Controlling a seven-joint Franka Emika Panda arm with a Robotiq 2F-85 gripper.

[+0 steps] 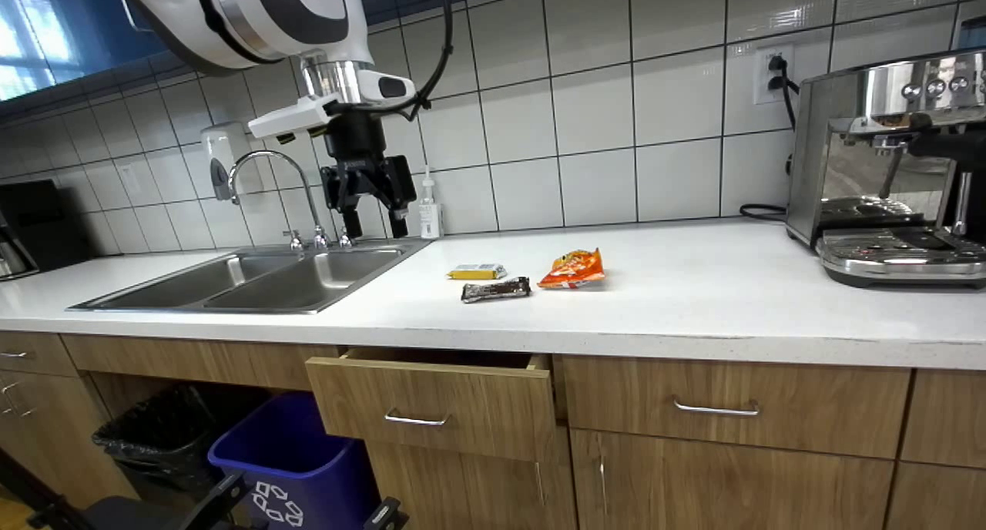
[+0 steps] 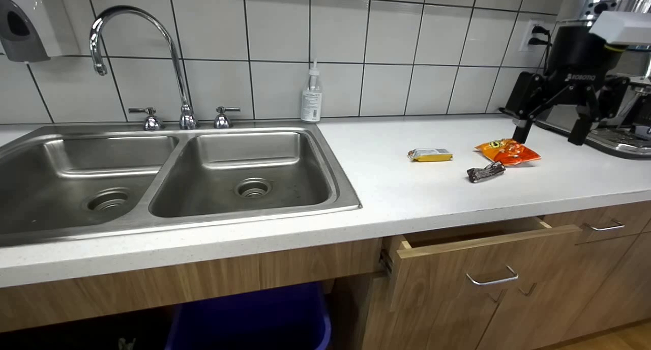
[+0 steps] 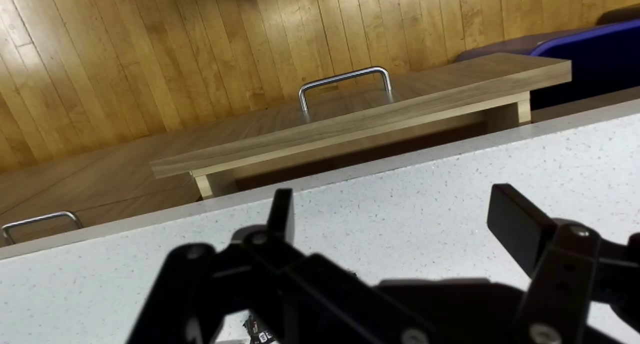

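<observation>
My gripper [image 1: 376,220] hangs over the counter with its fingers spread wide and nothing between them. In the wrist view the gap between the fingertips [image 3: 392,209] shows only speckled white countertop. On the counter lie an orange snack bag [image 2: 508,151], a dark wrapped bar [image 2: 485,172] and a yellow packet [image 2: 431,155], close together. One finger overlaps the orange bag's edge in that exterior view, but the gripper looks raised and apart from it. Only a scrap of dark wrapper [image 3: 257,332] shows past the gripper in the wrist view; the arm hides the rest.
A wooden drawer [image 1: 431,403] stands pulled out below the counter; its handle [image 3: 345,79] faces the floor side. The steel double sink [image 2: 168,174], a clear pump bottle [image 2: 311,103], a blue recycling bin [image 1: 296,453] and an espresso machine [image 1: 901,168] are nearby.
</observation>
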